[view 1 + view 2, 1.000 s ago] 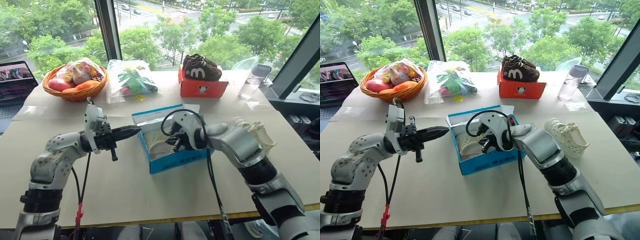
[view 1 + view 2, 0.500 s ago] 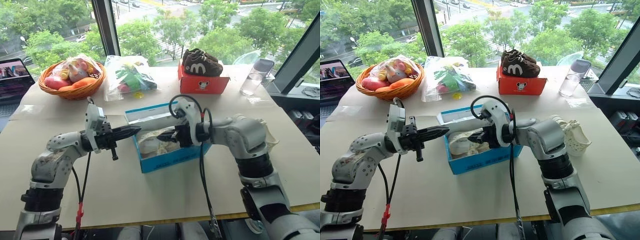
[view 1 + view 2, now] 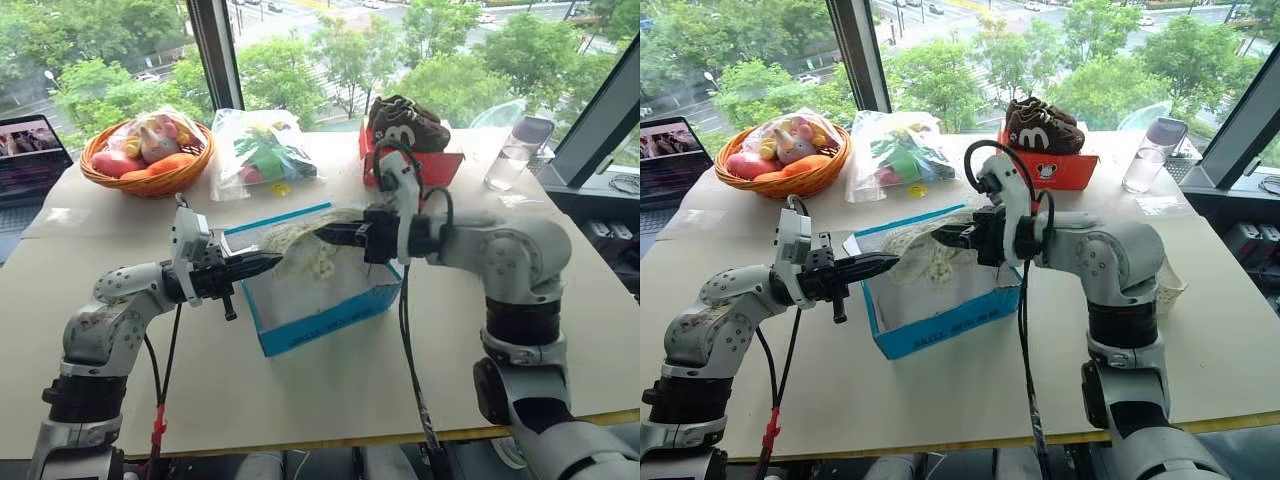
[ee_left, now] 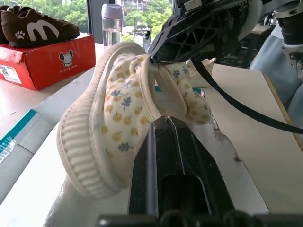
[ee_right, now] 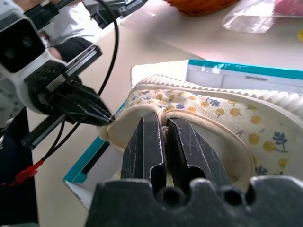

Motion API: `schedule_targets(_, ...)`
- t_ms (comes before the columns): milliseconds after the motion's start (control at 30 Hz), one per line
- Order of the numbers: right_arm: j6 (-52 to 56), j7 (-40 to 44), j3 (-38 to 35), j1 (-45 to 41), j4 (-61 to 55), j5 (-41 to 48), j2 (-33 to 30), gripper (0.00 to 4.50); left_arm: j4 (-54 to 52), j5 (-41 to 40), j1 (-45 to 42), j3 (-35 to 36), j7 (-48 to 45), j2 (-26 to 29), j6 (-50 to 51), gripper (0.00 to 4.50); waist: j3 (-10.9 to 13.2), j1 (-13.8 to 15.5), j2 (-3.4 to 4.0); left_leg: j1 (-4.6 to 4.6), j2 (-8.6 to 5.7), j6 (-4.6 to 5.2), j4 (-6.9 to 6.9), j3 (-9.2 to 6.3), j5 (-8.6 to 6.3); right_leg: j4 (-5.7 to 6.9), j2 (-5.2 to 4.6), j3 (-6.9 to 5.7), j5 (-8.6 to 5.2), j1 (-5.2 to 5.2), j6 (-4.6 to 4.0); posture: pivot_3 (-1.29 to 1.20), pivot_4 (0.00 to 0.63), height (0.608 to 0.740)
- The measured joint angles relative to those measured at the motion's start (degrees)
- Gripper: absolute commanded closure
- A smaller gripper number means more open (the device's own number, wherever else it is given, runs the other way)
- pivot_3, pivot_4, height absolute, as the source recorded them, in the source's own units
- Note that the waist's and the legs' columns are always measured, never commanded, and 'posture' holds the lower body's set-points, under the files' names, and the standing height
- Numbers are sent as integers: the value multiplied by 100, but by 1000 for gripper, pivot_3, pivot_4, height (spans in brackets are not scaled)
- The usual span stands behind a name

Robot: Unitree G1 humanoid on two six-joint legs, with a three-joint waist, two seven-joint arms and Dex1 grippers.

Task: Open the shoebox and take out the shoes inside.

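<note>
The shoebox [image 3: 940,300] stands open in the middle of the table [image 3: 940,400], so the opening step looks done. The right gripper [image 3: 325,234] is pinched on the collar of one cream shoe [image 3: 300,250] and holds it up over the box, just clear of the rim; the right wrist view shows both fingers [image 5: 151,142] clamped on the shoe's edge. The left gripper [image 3: 270,263] has its jaws closed and empty, tip just beside the raised shoe. A second cream shoe [image 3: 1167,285] lies on the table at the robot's right, partly hidden behind the right arm. By that count both shoes are out of the box or nearly so; what is left is setting the held one down. Counted: one blue shoebox, two cream shoes, two grippers.
</note>
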Motion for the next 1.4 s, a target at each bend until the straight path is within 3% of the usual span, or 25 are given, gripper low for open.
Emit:
schedule_targets(233,957,-1433,-1694,279,-898,-88,55,4492,-121,-33,100,90,23,6,0,4500,7,6,13,-2,0,0,0,0,0,0,0,0,4,1,-7,0,150,740)
schedule_targets(500,958,-3271,-2478,1286,-1633,1568,320,4492,-92,-74,101,52,-1,-52,-5,4500,15,-14,30,6,0,2,3,2,0,6,0,3,3,9,-6,0,150,740)
schedule_targets(900,741,-5985,-2637,2727,-1126,4366,118,4492,120,26,24,-144,-146,-185,-45,4500,18,20,34,2,-2,5,6,3,-1,0,-3,2,2,16,-8,0,150,740)
schedule_targets(1067,-248,-6782,-2073,3304,-755,5449,-468,4492,124,27,21,-147,-164,-204,-45,4500,17,7,34,16,2,7,7,3,-1,-6,1,1,-9,34,11,0,150,740)
schedule_targets(1233,-1117,-7051,-1496,3629,-379,5742,-849,4492,123,27,18,-147,-165,-216,-45,4500,16,31,34,19,1,7,8,4,-2,-13,0,1,-11,42,12,0,150,740)
schedule_targets(1400,-1716,-7115,-1223,3659,-170,5719,-1248,2771,121,27,24,-147,-153,-217,-45,4500,17,33,33,12,0,8,7,4,-2,-16,0,0,-11,37,12,0,150,740)
